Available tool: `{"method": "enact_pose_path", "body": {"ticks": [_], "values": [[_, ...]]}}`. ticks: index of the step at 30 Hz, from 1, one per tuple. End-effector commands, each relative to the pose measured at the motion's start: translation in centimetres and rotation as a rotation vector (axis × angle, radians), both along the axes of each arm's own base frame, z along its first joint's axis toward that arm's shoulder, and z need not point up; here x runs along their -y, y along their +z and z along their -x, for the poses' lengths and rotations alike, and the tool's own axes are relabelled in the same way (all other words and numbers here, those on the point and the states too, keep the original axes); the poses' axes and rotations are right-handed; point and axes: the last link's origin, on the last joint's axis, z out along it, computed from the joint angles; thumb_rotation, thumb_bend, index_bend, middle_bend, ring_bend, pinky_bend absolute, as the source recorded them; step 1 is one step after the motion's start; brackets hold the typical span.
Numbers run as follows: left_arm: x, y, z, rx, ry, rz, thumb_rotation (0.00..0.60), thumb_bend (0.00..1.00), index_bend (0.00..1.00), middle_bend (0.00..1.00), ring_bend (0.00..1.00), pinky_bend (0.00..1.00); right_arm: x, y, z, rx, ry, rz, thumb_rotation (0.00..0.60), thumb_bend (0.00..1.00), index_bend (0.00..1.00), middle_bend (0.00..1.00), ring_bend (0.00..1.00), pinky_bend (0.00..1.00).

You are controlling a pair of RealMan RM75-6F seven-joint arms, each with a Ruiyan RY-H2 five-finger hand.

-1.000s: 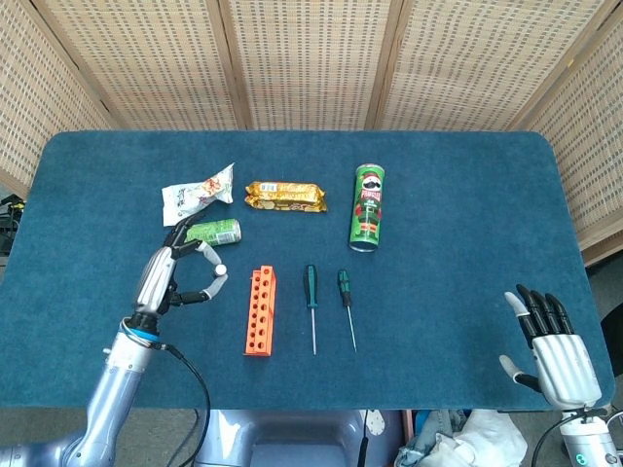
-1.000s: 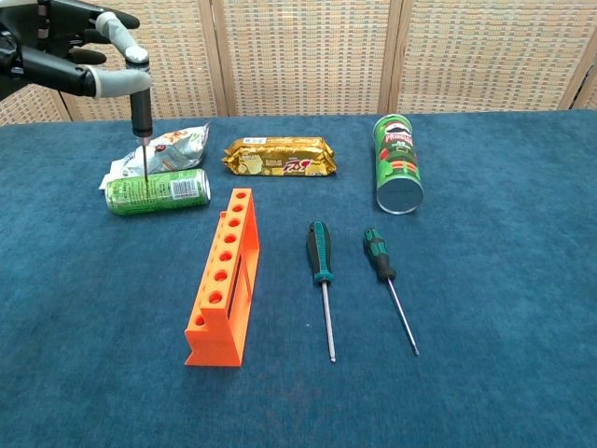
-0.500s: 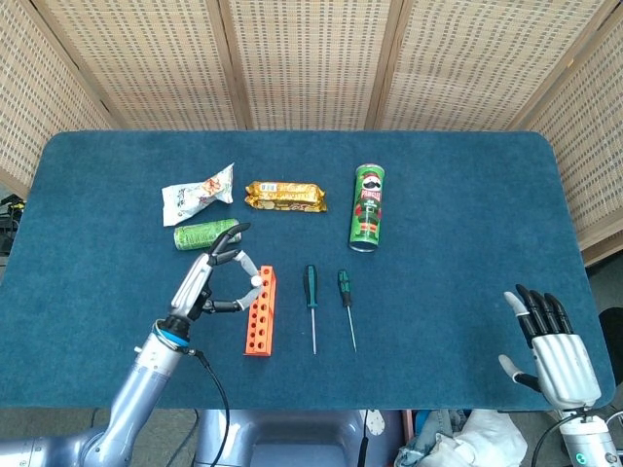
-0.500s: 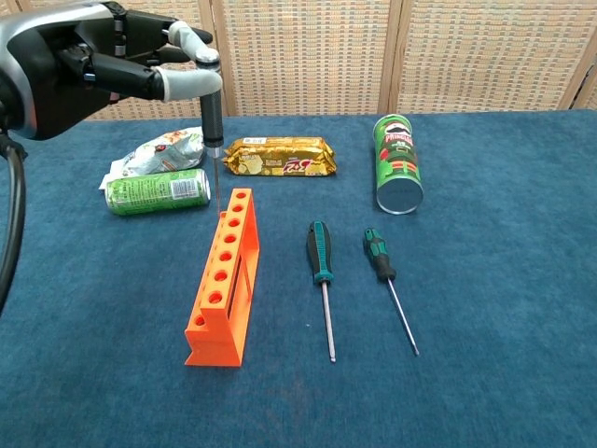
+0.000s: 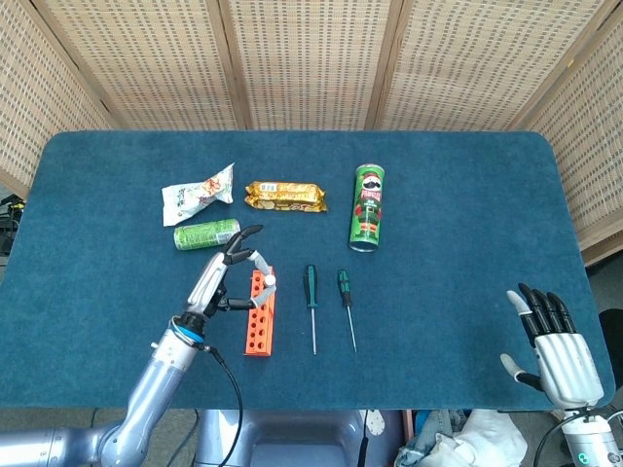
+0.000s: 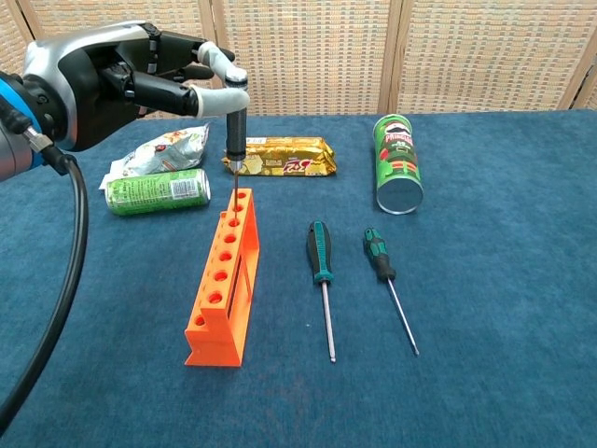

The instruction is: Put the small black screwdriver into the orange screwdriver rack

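My left hand (image 6: 140, 79) (image 5: 227, 275) pinches the small black screwdriver (image 6: 236, 135) by the top of its handle, holding it upright with the tip down. The tip hangs at the far end of the orange screwdriver rack (image 6: 225, 275) (image 5: 258, 317), at about the third hole from that end; whether it is inside the hole I cannot tell. In the head view the hand covers the rack's far end. My right hand (image 5: 560, 350) stays open with fingers spread at the table's near right corner, holding nothing.
Two green-handled screwdrivers (image 6: 322, 275) (image 6: 387, 285) lie right of the rack. A green can (image 6: 156, 190), a white snack bag (image 6: 159, 152), a gold biscuit pack (image 6: 280, 157) and a green crisp tube (image 6: 397, 175) lie behind on the blue table (image 6: 504, 280).
My left hand has carried the black screwdriver rightward from above the green can to the far end of the rack. The right hand has not moved.
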Motion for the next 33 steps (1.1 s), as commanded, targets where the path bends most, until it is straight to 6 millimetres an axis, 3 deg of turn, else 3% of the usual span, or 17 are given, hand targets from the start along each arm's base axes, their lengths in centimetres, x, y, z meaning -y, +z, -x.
{"method": "enact_pose_path", "body": {"ticks": [1,19,33], "values": [[0.0,-0.1,0.0,0.001,0.001,0.0,0.6,0.4,0.7,0.1,0.0,0.0,0.0,0.0,0.0,-0.001,0.0,0.0,0.6,0.22,0.0,0.0,0.0,0.0],[-0.1,-1.1,1.0,-0.037,-0.005,0.018,0.6,0.4,0.71,0.1,0.0,0.0,0.0,0.0,0.0,0.002,-0.001,0.002,0.6,0.22,0.0,0.0,0.0,0.0],[-0.5,-2.3,3.1,-0.061,0.037,0.042,0.6,0.4,0.71,0.1,0.0,0.0,0.0,0.0,0.1,-0.004,-0.003,0.0,0.6,0.22,0.0,0.0,0.0,0.0]]}}
